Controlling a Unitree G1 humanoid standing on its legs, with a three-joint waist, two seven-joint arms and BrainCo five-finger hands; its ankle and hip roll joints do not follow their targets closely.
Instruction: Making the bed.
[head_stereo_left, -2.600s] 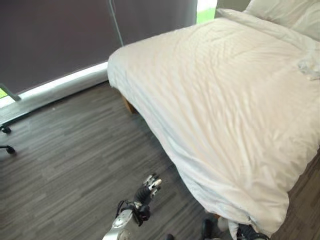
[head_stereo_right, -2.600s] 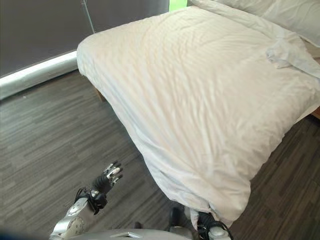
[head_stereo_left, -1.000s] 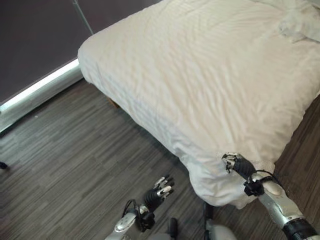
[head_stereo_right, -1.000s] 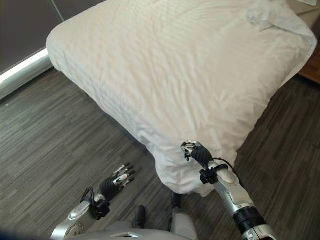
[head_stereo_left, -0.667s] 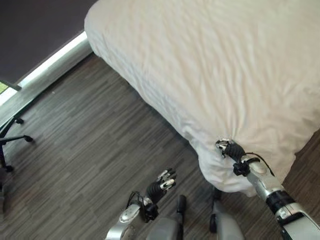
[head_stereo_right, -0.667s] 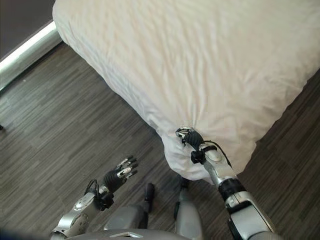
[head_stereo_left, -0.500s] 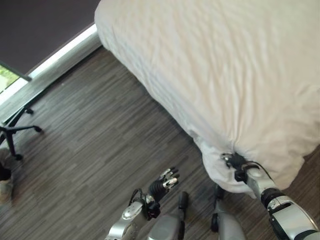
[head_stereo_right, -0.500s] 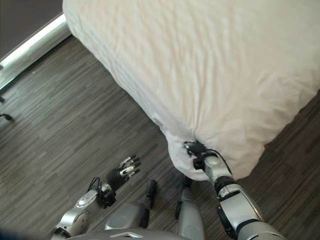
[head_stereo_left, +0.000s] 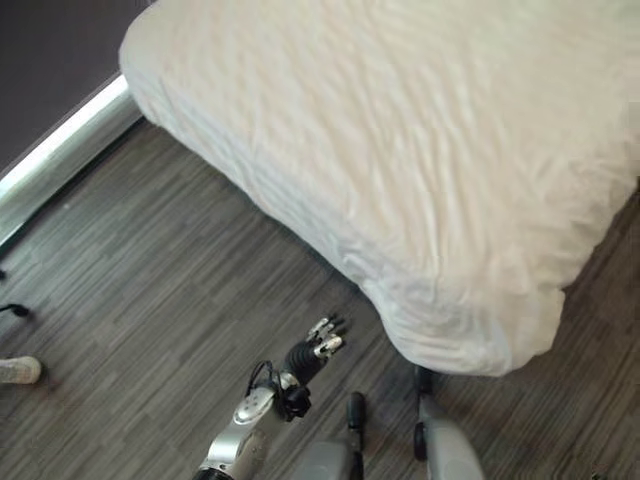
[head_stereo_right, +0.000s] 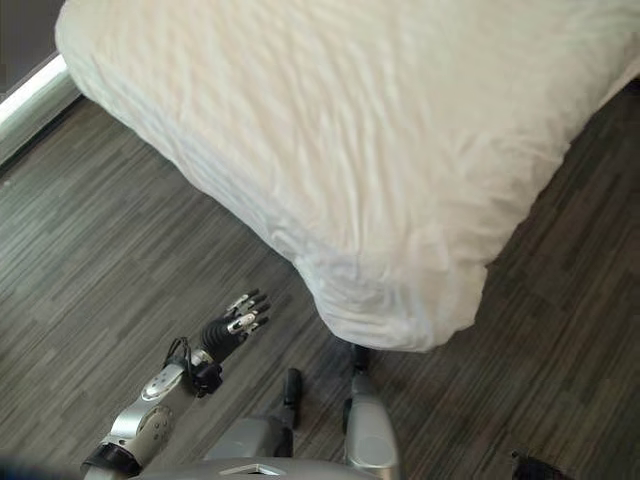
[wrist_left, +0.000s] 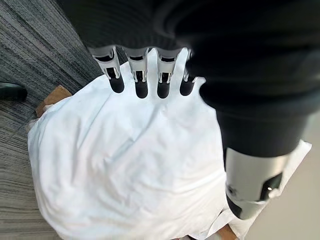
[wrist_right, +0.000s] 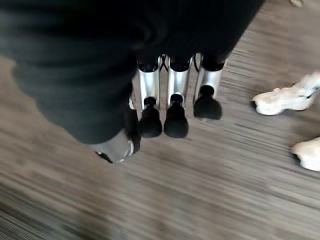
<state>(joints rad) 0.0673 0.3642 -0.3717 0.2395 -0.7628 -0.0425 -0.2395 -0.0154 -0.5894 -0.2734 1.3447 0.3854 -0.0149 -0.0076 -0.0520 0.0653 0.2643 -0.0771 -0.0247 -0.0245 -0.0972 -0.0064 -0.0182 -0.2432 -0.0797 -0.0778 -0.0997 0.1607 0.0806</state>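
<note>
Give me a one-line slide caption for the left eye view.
Left hand open above the floor beside the white duvet corner.

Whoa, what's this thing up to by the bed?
The robot stands at the corner of a bed covered by a white duvet, working at making it. At this moment it is touching nothing. Its left robot hand hangs open above the dark wood floor, just short of the duvet's corner. Its right robot hand is nearly closed, pointing down at the floor. A person's pale shoes stand close by.
</note>
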